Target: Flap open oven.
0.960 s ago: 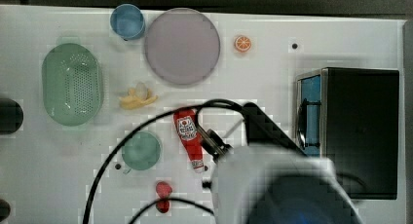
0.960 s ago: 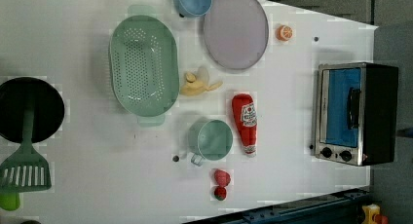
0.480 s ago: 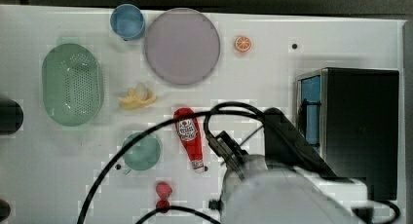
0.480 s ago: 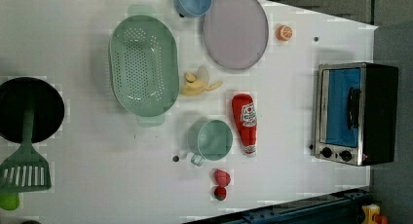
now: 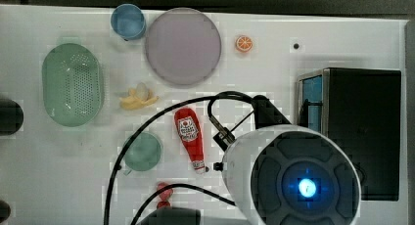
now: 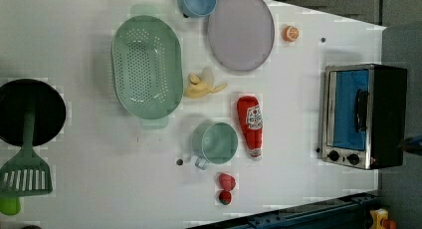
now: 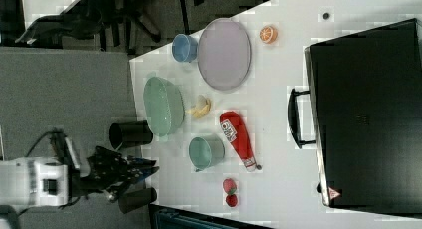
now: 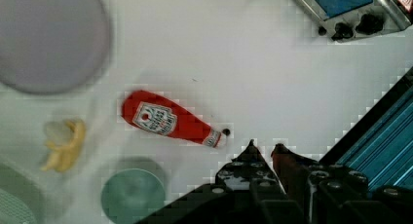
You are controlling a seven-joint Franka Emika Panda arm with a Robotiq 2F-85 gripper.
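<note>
The oven (image 5: 364,132) stands at the top view's right, black on top, with a silver front frame. Its blue glass door (image 6: 351,107) is closed, with the dark bar handle (image 6: 362,109) across it and the black knobs (image 6: 343,157) beside it. The oven (image 7: 368,114) and its handle (image 7: 293,117) also show in the right view. A corner of the oven (image 8: 341,0) with its knobs shows in the wrist view. My gripper (image 8: 264,147) hangs high above the table near the ketchup bottle's cap, shut with nothing in it, well apart from the oven. My arm (image 5: 293,176) covers the table in front of the oven.
A red ketchup bottle (image 5: 190,137) lies beside a green cup (image 5: 143,151). A green colander (image 5: 72,84), banana (image 5: 138,98), grey plate (image 5: 182,45), blue cup (image 5: 127,20), orange slice (image 5: 243,43) and strawberries (image 5: 164,193) are spread around. A black pan (image 6: 30,112) with a spatula sits at the left view's left.
In the top view my arm has moved right, closer to the oven. The oven door and the table objects have not moved.
</note>
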